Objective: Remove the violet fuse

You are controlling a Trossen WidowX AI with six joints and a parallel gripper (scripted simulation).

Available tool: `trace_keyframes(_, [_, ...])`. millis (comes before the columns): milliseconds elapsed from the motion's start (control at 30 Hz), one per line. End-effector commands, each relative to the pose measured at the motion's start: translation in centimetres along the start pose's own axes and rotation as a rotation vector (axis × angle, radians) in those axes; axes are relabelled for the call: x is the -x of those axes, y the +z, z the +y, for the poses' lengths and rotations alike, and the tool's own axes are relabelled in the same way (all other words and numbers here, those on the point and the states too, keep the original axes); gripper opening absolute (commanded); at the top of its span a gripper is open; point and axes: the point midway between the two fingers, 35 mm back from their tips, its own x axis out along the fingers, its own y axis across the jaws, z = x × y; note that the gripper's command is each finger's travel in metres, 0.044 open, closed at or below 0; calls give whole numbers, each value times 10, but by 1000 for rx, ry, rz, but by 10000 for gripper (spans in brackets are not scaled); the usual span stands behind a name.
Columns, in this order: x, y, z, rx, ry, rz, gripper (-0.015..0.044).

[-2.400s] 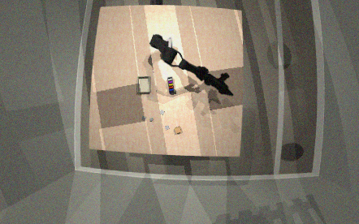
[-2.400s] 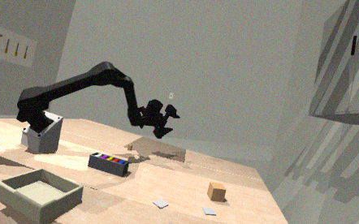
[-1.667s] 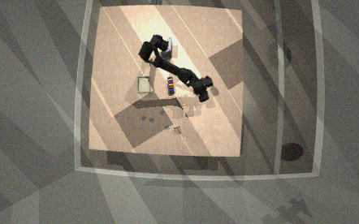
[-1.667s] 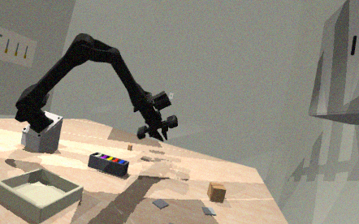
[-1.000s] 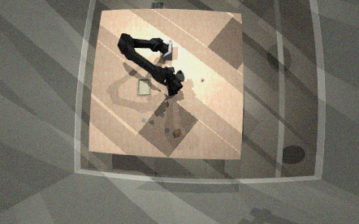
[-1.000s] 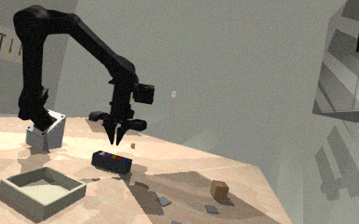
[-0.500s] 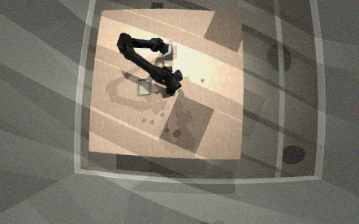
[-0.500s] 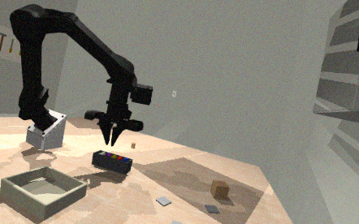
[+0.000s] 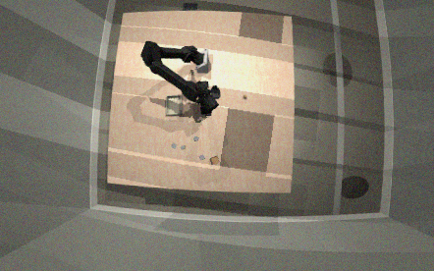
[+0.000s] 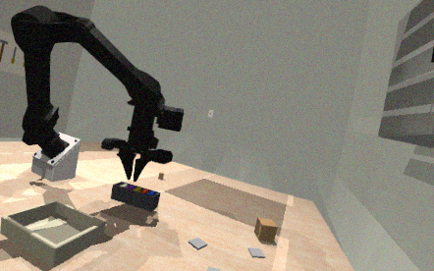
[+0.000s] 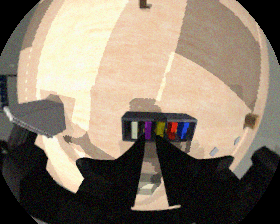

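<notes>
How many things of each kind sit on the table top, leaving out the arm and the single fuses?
tray: 1
fuse block: 1
grey flat tiles: 4
brown blocks: 2
Total: 8

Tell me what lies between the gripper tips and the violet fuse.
Nothing: in the exterior view only open air separates the nearly shut, empty gripper from the violet fuse seated in the fuse block.

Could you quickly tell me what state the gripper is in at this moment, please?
Gripper: nearly shut, with nothing between the fingers; it hangs above the fuse block, and the violet fuse sits in its slot.
</notes>
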Motion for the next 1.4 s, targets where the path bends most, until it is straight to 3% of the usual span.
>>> trace_keyframes(0, [-7, 0, 2, 9, 7, 7, 74])
trace_keyframes(1367, [-24, 0, 2, 9, 7, 8, 74])
